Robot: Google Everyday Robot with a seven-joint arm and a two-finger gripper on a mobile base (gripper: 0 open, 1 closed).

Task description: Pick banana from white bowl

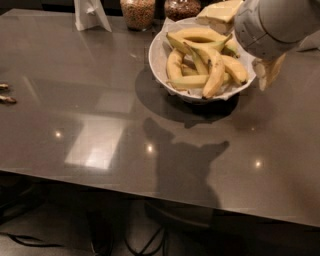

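The white bowl (159,59) stands at the back right of the dark table and holds several yellow bananas (216,70), lying crosswise on white paper. My gripper (239,49) hangs over the bowl's right rim, under the grey wrist (275,22). One beige finger (220,12) reaches over the back of the bowl. The other finger (267,74) hangs just outside the right rim. The fingers are apart and hold nothing. The wrist hides the bowl's back right part.
Two glass jars (137,12) (182,7) and a white folded card stand (90,15) line the back edge left of the bowl. Small objects (6,95) lie at the left edge. The table's front edge (150,192) runs across the lower view.
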